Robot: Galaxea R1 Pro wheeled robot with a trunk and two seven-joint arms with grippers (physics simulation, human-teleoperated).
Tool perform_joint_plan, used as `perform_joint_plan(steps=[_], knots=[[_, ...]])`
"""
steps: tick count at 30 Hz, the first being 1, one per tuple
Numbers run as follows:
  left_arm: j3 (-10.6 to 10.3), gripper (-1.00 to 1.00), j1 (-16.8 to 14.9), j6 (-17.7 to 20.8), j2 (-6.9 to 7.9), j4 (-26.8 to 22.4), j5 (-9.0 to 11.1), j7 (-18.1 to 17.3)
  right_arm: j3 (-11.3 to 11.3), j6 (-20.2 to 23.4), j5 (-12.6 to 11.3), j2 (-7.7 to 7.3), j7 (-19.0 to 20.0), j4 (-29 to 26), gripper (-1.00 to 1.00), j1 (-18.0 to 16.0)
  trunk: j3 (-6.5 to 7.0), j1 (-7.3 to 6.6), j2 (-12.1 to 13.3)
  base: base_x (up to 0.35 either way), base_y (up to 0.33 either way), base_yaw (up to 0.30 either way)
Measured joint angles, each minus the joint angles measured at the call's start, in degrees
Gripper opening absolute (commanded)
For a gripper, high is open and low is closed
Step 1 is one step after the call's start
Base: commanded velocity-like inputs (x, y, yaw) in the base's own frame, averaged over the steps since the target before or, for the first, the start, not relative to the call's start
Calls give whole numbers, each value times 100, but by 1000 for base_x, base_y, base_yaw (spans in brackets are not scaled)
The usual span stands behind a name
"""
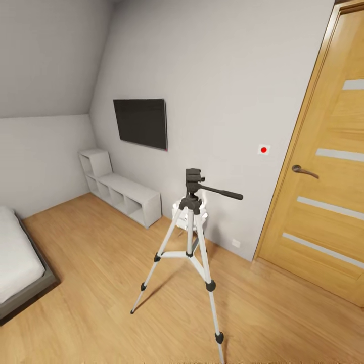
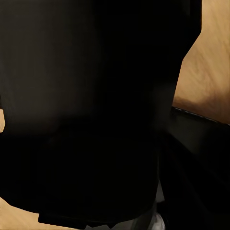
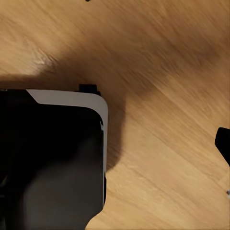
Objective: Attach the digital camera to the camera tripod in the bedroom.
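The camera tripod (image 1: 191,237) stands on the light wood floor in the middle of the head view. Its three silver-white legs are spread, and one foot (image 1: 219,337) reaches close to the view's lower edge. Its black pan head (image 1: 192,183) is bare on top, and its long handle (image 1: 222,192) points right. The digital camera is out of view. A large black mass (image 2: 86,115) sits close to the lens in the left wrist view, with floor at its edges; I cannot tell what it is or make out fingers.
The wooden door (image 1: 328,167) stands shut at the right, beside a white wall plate (image 1: 263,149) with a red dot. A wall TV (image 1: 141,123) hangs above white cube shelves (image 1: 124,192). The low grey bed (image 1: 17,263) is at the left. The robot's black, white-edged base (image 3: 52,158) rests on the floor.
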Motion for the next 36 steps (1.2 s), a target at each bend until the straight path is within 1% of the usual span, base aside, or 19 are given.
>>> perform_joint_plan(steps=[36], knots=[[0, -100, 0, -2, 9, 0, 0, 0, 0, -3, -2, 0, 0, 0, 100, 0, -336, 0, -1, 0, 0, 0]])
